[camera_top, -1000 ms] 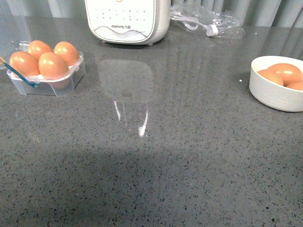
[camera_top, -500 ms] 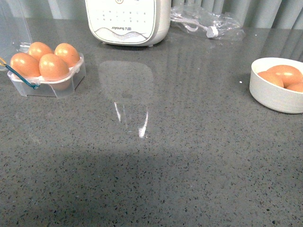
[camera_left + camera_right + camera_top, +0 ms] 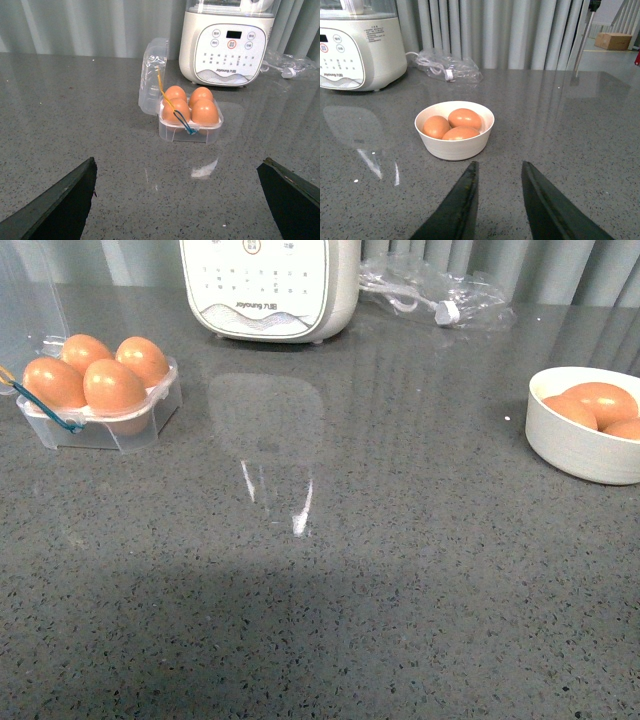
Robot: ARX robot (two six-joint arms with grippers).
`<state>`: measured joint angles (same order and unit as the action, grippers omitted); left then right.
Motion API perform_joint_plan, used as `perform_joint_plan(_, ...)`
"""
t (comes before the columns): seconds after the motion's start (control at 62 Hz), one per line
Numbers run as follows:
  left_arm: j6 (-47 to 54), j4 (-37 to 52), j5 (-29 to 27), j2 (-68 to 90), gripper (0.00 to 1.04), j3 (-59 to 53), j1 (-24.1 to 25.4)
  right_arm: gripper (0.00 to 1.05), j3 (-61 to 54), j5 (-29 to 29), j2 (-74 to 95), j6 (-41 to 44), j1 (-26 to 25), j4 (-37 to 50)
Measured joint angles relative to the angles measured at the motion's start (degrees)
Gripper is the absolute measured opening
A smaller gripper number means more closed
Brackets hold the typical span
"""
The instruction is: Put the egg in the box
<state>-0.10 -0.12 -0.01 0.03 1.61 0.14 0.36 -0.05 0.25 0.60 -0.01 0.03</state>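
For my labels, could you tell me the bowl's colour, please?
The bowl is white, clearest in the right wrist view.

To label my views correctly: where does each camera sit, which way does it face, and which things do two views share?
Front: on the body, between the arms, facing over the table; box left, bowl right; no arm shows.
Left wrist: on the left arm, facing the box; left gripper shows, open.
Right wrist: on the right arm, facing the bowl; right gripper shows, open.
Shared: the appliance is in all three.

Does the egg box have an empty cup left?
No, the left wrist view shows the box holding four eggs, one in every cup.
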Motion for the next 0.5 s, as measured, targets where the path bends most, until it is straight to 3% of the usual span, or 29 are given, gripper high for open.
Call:
perform_joint_plan(0.339,-0.02,0.0,0.0,0.0,0.98,0.0,0.0,0.98,0.0,0.02,0.0,0.0,0.0,0.0)
perform_joint_plan(0.5,0.0,0.0,0.0,0.0,0.98,0.0,0.0,0.97,0.0,0.0,0.0,-0.15,0.0,0.0)
